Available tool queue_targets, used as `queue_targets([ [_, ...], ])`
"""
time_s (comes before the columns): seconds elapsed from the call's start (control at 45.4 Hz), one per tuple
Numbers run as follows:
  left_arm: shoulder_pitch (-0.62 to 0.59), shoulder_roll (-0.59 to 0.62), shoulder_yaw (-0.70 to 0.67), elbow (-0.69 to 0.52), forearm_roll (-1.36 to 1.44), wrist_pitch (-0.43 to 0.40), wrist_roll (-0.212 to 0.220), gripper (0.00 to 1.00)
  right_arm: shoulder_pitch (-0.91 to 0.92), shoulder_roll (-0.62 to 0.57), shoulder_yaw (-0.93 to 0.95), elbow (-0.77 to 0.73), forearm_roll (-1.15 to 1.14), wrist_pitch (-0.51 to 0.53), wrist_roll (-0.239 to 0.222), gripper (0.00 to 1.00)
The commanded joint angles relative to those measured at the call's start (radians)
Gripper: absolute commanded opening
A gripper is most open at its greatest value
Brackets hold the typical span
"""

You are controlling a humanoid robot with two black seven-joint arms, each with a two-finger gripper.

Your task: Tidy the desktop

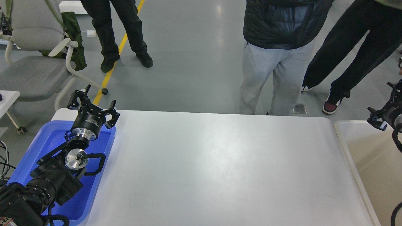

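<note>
The desktop (220, 169) is a wide white tabletop with rounded corners, and nothing lies on it. My left gripper (93, 103) is open and empty, held above the far end of the blue tray (47, 138) at the table's left. My right gripper (383, 103) shows at the right edge, above the far corner of the beige bin (342, 125). Its fingers look spread and hold nothing, and part of it is cut off by the frame.
Several people stand close behind the table's far edge; grey trousers (273, 78) are nearest. A grey office chair (34, 62) stands at the back left. A small white table corner (8, 97) is at the far left.
</note>
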Motion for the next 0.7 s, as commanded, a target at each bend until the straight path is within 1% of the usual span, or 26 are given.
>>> queue_targets([
  [0.0, 0.000, 0.000, 0.000, -0.001, 0.000, 0.000, 0.000, 1.00, 0.078, 0.089, 0.133, 0.107, 0.094, 0.033, -0.002, 1.00],
  [0.242, 0.000, 0.000, 0.000, -0.001, 0.000, 0.000, 0.000, 1.00, 0.112, 0.287, 0.179, 0.107, 0.099, 0.039, 0.009, 1.00],
  [0.352, 0.000, 0.000, 0.000, -0.001, 0.000, 0.000, 0.000, 1.00, 0.116, 0.356, 0.181, 0.100, 0.097, 0.038, 0.009, 1.00],
  [0.529, 0.000, 0.000, 0.000, -0.001, 0.000, 0.000, 0.002, 1.00, 0.086, 0.425, 0.172, 0.104, 0.097, 0.047, 0.009, 1.00],
  [0.683, 0.000, 0.000, 0.000, -0.001, 0.000, 0.000, 0.002, 1.00, 0.038, 0.476, 0.179, 0.101, 0.097, 0.113, 0.009, 1.00],
])
